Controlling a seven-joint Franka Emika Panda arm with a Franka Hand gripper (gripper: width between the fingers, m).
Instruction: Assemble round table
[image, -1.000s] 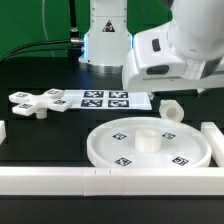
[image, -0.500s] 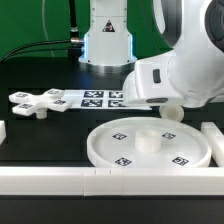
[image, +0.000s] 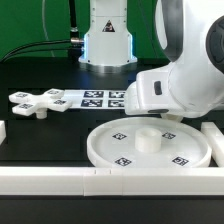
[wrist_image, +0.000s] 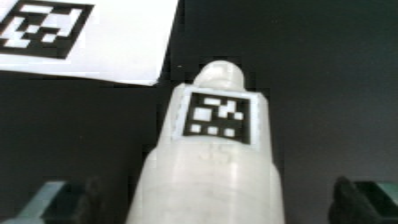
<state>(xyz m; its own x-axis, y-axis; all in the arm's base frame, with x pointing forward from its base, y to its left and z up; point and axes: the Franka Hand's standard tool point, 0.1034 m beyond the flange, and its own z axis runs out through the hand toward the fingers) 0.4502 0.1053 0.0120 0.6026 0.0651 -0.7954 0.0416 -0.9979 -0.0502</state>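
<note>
Showing tag (wrist_image: 217, 115) wrist-view only: long round-tipped piece (wrist_image: 217, 185)

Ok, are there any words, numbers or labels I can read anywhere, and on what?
No readable words or numbers in either view.
Square black-and-white tags, patterns only, no letters: on the disc, the cross-shaped piece, the marker board and the long round-tipped piece.
Small dark mark on the arm's base: too small to read.
</note>
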